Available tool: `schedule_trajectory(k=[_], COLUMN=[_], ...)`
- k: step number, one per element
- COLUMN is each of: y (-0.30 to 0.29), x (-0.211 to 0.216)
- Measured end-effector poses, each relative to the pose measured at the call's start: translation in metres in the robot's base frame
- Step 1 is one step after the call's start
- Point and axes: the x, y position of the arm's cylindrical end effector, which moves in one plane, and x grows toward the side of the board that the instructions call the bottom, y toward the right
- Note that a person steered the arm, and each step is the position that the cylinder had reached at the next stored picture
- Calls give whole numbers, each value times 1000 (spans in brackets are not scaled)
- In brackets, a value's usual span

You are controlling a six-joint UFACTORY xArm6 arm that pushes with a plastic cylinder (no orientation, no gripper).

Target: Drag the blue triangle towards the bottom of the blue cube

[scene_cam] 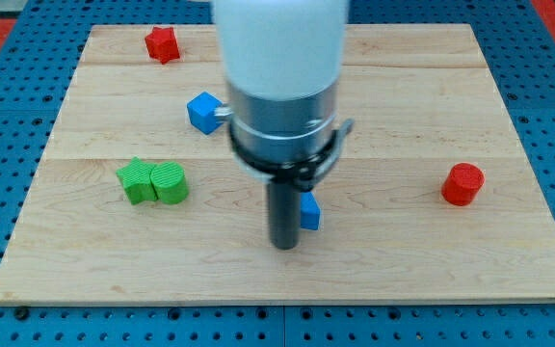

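Observation:
The blue cube (202, 112) sits on the wooden board left of centre, toward the view's top. The blue triangle (309, 212) lies lower and to the right, mostly hidden behind my rod, with only its right part showing. My tip (284, 246) rests on the board just left of and slightly below the triangle, touching or nearly touching it. The arm's white and grey body covers the board's centre top.
Two green blocks (154, 182) sit side by side at the left. A red star-like block (162, 43) is at the top left. A red cylinder (463, 184) is at the right. The wooden board (432, 106) lies on a blue pegboard.

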Motion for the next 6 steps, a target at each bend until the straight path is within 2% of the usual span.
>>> schedule_trajectory(k=[1,3,4,5,6], y=[16,14,44,44,-12], x=[-20,-87,-91,-108,-126])
